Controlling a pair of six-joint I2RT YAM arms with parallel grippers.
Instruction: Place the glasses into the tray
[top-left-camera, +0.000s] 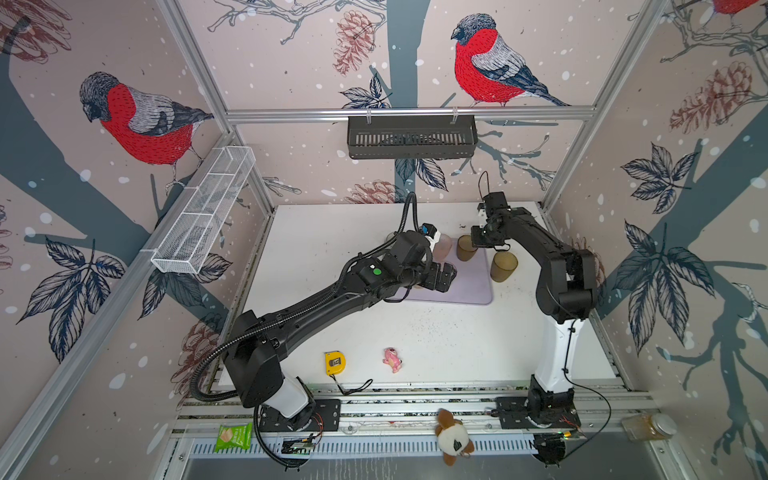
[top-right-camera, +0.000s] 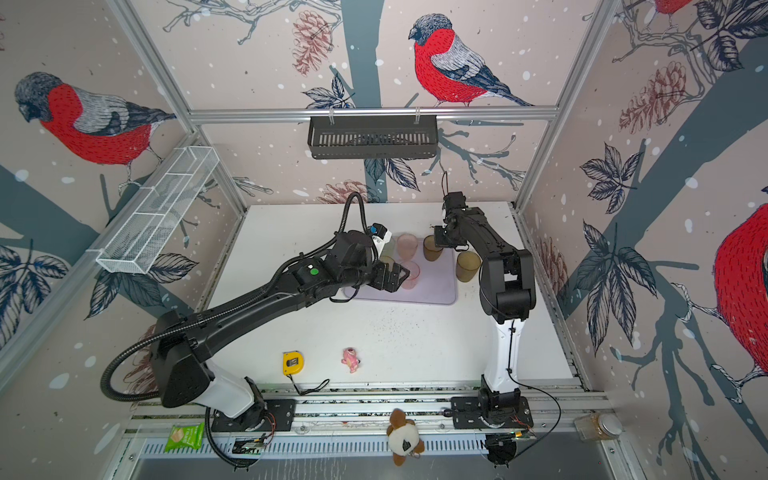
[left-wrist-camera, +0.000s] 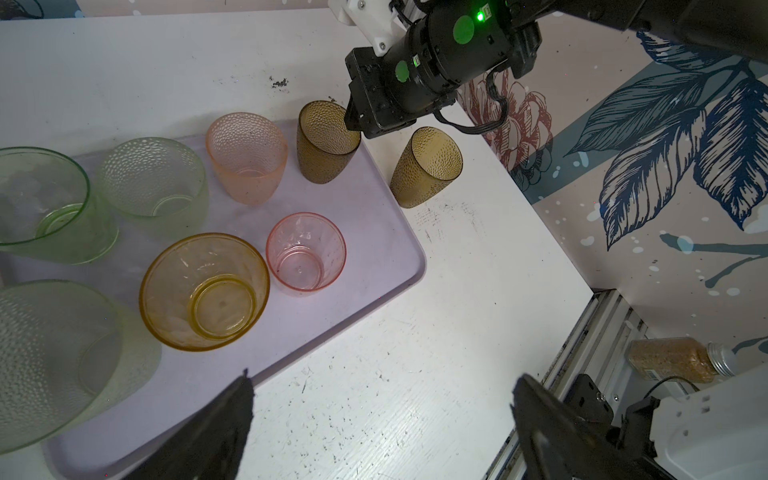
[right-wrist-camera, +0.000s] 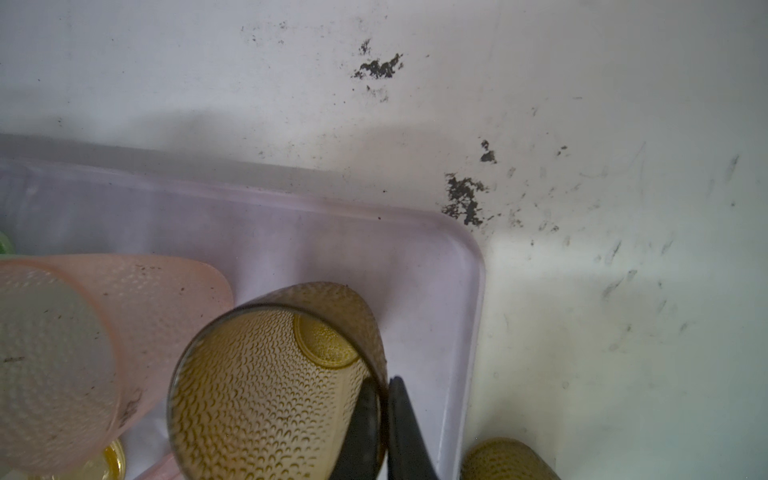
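Observation:
The lavender tray (top-left-camera: 469, 286) (left-wrist-camera: 374, 232) lies at the middle back of the table. Several glasses stand in it: two pink (left-wrist-camera: 247, 158) (left-wrist-camera: 305, 253), an amber one (left-wrist-camera: 203, 291), a green one (left-wrist-camera: 41, 203) and two frosted ones (left-wrist-camera: 153, 178) (left-wrist-camera: 45, 361). My right gripper (right-wrist-camera: 384, 384) (top-left-camera: 476, 244) is shut on the wall of a dark brown glass (right-wrist-camera: 266, 382) (left-wrist-camera: 326, 143), one finger inside and one outside. That glass stands upright in the tray's far right corner. A second brown glass (top-left-camera: 503, 267) (left-wrist-camera: 426, 168) stands on the table just right of the tray. My left gripper (left-wrist-camera: 382, 378) (top-left-camera: 446, 276) hangs open and empty over the tray's near right part.
A yellow tape measure (top-left-camera: 335, 362) and a small pink toy (top-left-camera: 392, 359) lie near the table's front. A plush toy (top-left-camera: 454, 436), a green packet (top-left-camera: 233, 436) and an amber jar (top-left-camera: 648, 426) sit on the front rails. A black basket (top-left-camera: 411, 137) and a white mesh basket (top-left-camera: 203, 212) hang on the frame.

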